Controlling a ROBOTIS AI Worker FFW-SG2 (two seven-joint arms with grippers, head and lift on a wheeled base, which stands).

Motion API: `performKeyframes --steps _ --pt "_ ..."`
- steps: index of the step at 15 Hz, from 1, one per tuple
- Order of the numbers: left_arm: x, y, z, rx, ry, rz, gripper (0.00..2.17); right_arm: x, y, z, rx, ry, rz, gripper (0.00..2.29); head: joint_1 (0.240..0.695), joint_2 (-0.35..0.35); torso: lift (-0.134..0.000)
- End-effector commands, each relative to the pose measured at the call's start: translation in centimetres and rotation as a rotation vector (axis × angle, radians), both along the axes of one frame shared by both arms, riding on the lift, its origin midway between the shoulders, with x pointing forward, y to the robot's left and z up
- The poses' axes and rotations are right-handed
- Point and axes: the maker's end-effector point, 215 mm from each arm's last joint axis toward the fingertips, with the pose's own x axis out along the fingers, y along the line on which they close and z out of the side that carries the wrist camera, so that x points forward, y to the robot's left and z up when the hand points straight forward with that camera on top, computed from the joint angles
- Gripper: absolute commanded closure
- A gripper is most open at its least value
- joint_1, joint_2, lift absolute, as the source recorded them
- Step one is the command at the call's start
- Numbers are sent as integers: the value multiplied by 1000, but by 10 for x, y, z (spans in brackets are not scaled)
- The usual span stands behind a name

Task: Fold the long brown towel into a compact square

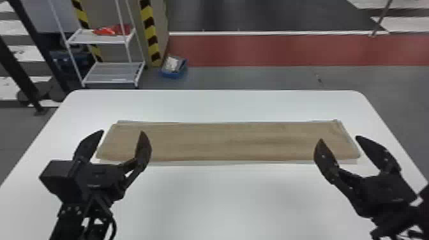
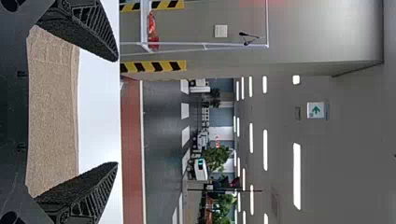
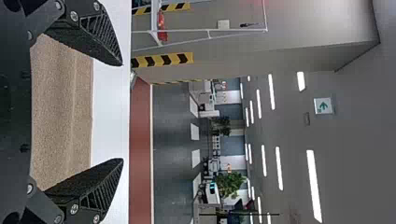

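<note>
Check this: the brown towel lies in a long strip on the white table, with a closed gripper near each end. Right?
Not closed: the head view shows the left gripper and right gripper open, one near each end of the brown towel, a long strip on the white table.

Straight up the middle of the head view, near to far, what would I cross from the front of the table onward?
Near part of the white table, long brown towel, far edge of the table, grey floor, red floor strip, white line, dark floor.
</note>
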Motion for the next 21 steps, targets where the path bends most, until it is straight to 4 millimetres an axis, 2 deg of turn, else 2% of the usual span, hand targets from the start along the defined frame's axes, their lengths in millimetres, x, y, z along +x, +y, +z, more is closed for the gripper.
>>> performKeyframes --steps 1,6,9,11,12,13,14,16,18,21 --pt "-1 0 1 0 -1 0 87 -1 1 -1 1 1 1 167 695 25 -120" --pt "2 5 -2 10 3 6 83 -1 4 0 3 0 7 167 695 28 -120" --pt "21 17 -9 -2 8 4 80 0 4 -3 -2 5 8 167 695 35 -120" --pt "47 32 -33 -1 69 -11 80 -1 6 -4 -4 8 11 167 695 41 -120" --pt "58 41 -38 -12 74 -31 83 -1 10 -6 0 15 22 167 695 47 -120" --pt "71 54 -44 -29 93 -42 83 -1 15 -10 6 30 33 167 695 53 -120" --pt "81 72 -59 -48 156 -28 87 -1 15 -11 1 33 35 167 695 62 -120" --pt "97 89 -62 -50 189 -31 87 -1 15 -14 -1 37 34 171 695 91 -120" --pt "107 107 -94 -57 320 -31 87 0 17 -15 0 38 38 171 695 125 -120" --pt "107 122 -118 -44 412 -32 87 1 24 -18 5 42 48 171 695 153 -120"
